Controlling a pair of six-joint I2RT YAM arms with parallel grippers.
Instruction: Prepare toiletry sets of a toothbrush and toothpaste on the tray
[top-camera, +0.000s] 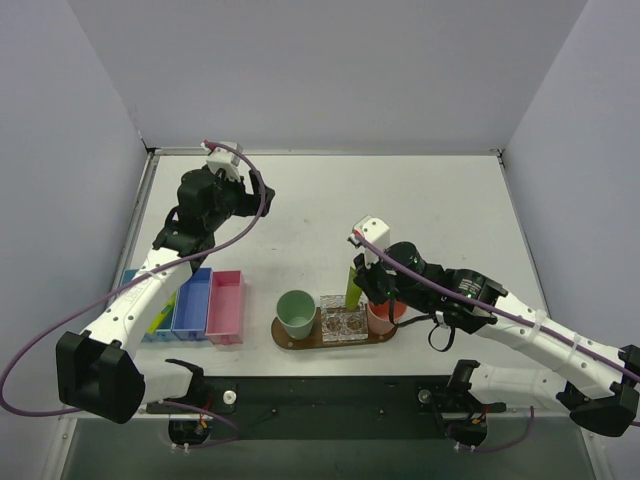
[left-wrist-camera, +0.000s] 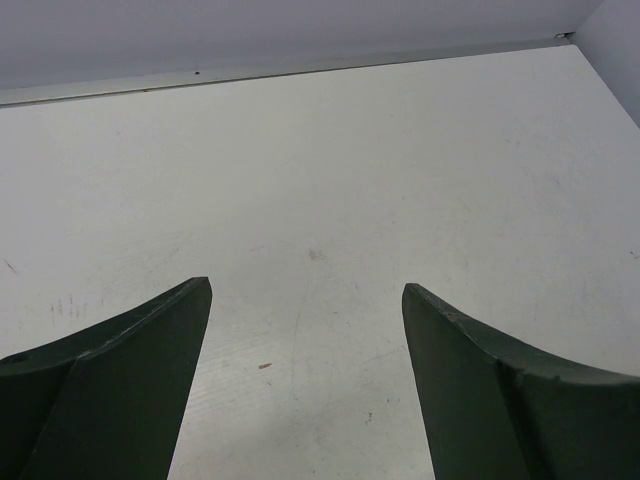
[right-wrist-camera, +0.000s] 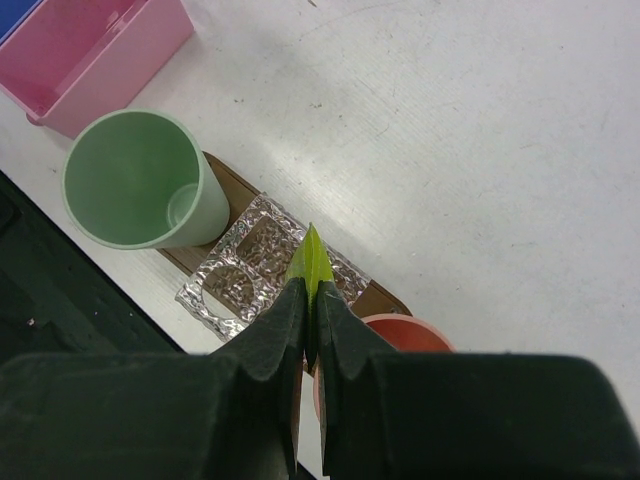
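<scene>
The left claw (left-wrist-camera: 305, 290) hangs over the bare white bench (left-wrist-camera: 320, 150) towards its left side, its dark, curved fingers wide apart with nothing between them. Below it, near the front left edge, stand rectangular plastic blue bins (top-camera: 193, 300) and, just beside them, a pink bin (right-wrist-camera: 120, 85), which is open-topped and empty inside. Something yellow-green (top-camera: 160, 320) lies in the leftmost bin, half hidden by the arm. The tray (right-wrist-camera: 232, 182) is a flat oval of brown wood and sits at the middle of the front edge. It carries three things in a row: a smooth green cup (right-wrist-camera: 215, 212), empty; a foil-covered block; and a red cup (right-wrist-camera: 400, 330). The right claw (right-wrist-camera: 312, 290) is clamped on a flat yellow-green tube (right-wrist-camera: 310, 258), held upright above the foil-covered block.
</scene>
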